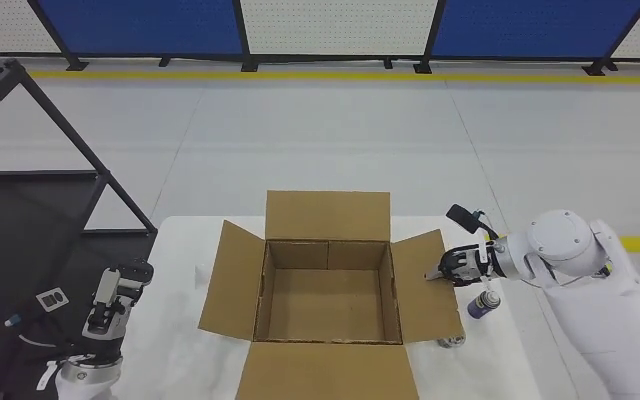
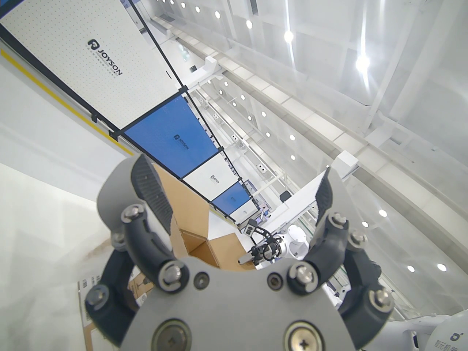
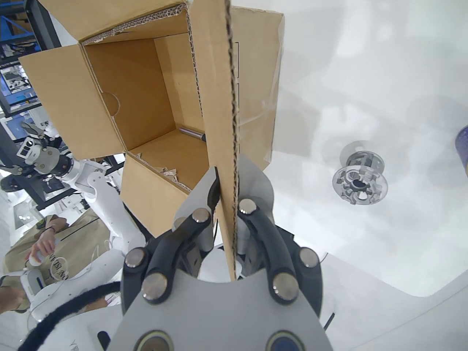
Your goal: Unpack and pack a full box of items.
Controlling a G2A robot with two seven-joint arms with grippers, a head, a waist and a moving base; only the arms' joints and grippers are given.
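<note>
Clamped with the right gripper (image 3: pixel 226 191) onto the outer edge of the right flap (image 3: pixel 219 74) of the box (image 1: pixel 327 253), cardboard pinched between both fingers. Spread wide and holding nothing at the left gripper (image 2: pixel 234 184), just off the left edge of the table (image 1: pixel 180 340), well apart from the box. Open in the middle of the table, all four flaps splayed; inside, against a wall, a small metal cylinder (image 3: pixel 192 132). Right of the held flap, on the table: a blue can (image 1: pixel 484 303), and nearer, a clear spool (image 3: pixel 360 180).
</note>
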